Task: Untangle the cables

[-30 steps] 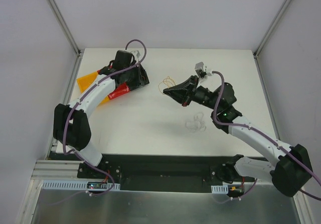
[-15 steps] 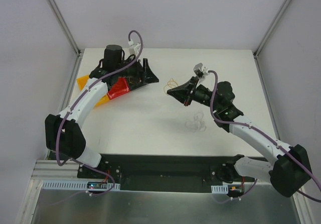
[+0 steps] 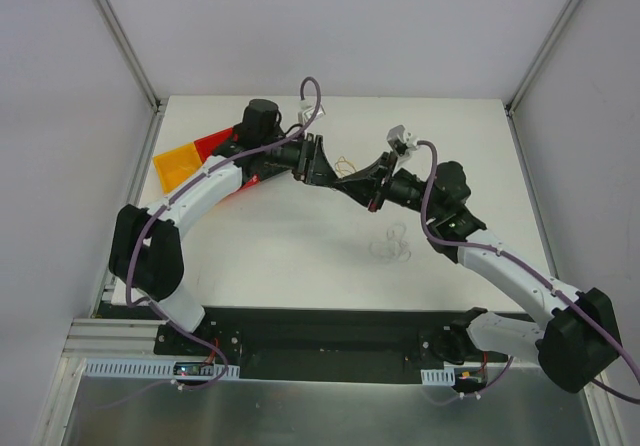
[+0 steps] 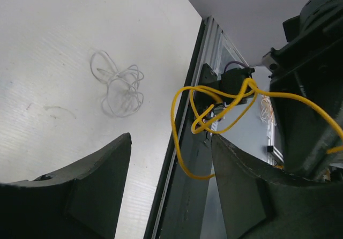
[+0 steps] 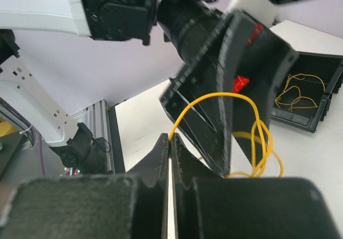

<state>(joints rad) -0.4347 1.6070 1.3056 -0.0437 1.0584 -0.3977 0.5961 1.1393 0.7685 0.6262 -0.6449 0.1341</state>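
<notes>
Grippers meet above the middle of the white table (image 3: 300,256), a loop of thin yellow cables (image 4: 236,95) strung in the air between them. The right gripper (image 5: 170,142) is pinched tight on one end of the yellow strand, which arcs up and away from its fingertips. The left gripper (image 4: 170,142) stands spread wide, the loop hanging just beyond its gap; whether it touches the wire cannot be told. A loose white wire tangle (image 3: 390,246) lies apart on the table, nearer the right arm. An orange tray (image 3: 178,168) sits at the table's left edge, and a black tray (image 5: 316,116) holds more thin yellow wire.
</notes>
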